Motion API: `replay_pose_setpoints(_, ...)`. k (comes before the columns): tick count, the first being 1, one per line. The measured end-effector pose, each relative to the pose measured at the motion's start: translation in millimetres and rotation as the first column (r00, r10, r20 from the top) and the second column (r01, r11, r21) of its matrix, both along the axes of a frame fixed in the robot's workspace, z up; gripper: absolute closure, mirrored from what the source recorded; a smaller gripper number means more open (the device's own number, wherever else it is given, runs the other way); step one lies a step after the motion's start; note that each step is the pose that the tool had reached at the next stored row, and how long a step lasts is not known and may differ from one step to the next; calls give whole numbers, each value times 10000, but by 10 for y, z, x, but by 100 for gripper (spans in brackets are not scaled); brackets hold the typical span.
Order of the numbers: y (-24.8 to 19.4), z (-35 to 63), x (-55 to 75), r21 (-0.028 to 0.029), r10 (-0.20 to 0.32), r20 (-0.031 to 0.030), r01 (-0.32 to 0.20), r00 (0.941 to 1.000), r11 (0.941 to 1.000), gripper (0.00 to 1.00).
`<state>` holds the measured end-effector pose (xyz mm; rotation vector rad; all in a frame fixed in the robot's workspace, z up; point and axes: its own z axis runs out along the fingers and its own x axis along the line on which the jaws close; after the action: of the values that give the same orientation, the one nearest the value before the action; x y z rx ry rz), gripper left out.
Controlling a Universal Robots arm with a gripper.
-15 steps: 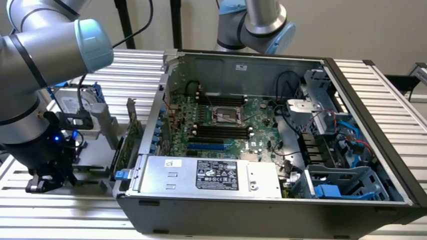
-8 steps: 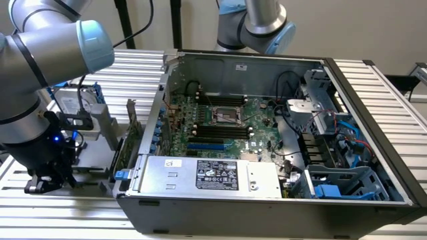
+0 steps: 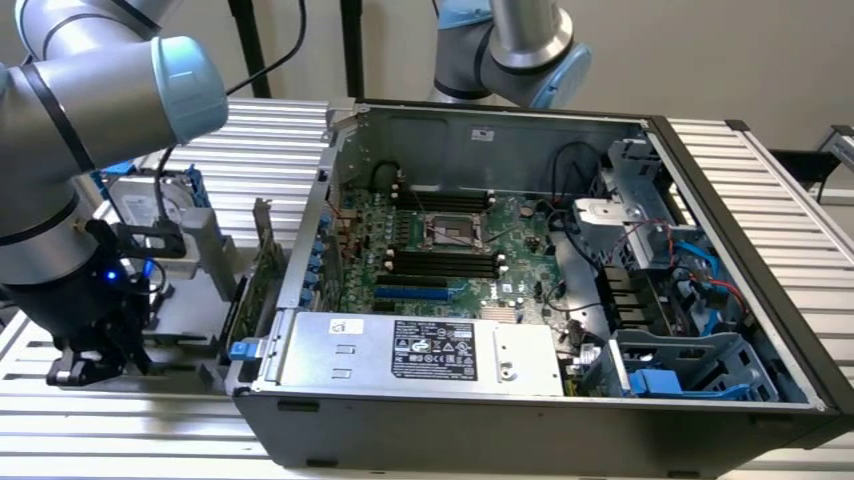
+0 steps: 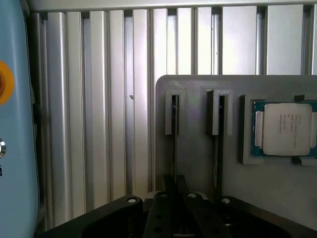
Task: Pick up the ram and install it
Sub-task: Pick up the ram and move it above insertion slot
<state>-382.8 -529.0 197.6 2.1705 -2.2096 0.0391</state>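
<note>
The ram (image 4: 174,141) is a thin stick seen edge-on, standing in one slot of a grey holder (image 4: 195,163). A second thin stick (image 4: 218,144) stands in the neighbouring slot. My gripper (image 4: 173,184) is right over the near end of the first stick, its dark fingers drawn together on it, and the stick still sits in its slot. In the exterior view my gripper (image 3: 91,362) hangs low at that view's left, beside the open computer case (image 3: 534,410). The motherboard's long black memory slots (image 3: 441,262) lie inside the case.
A processor chip (image 4: 286,129) rests in a pocket of the holder beside the sticks. An upright card (image 3: 262,262) and a hard drive (image 3: 140,205) stand between my arm and the case. A second arm (image 3: 527,55) stands behind the case. Ribbed aluminium table (image 4: 99,124) surrounds the holder.
</note>
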Motion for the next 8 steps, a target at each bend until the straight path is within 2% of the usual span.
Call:
replay_pose_setpoints(4, 0, 57, 0, 0, 0, -1, 0, 10000, 10000, 86)
replay_pose_setpoints(8, 0, 192, 0, -1, 0, -1, 0, 10000, 10000, 86)
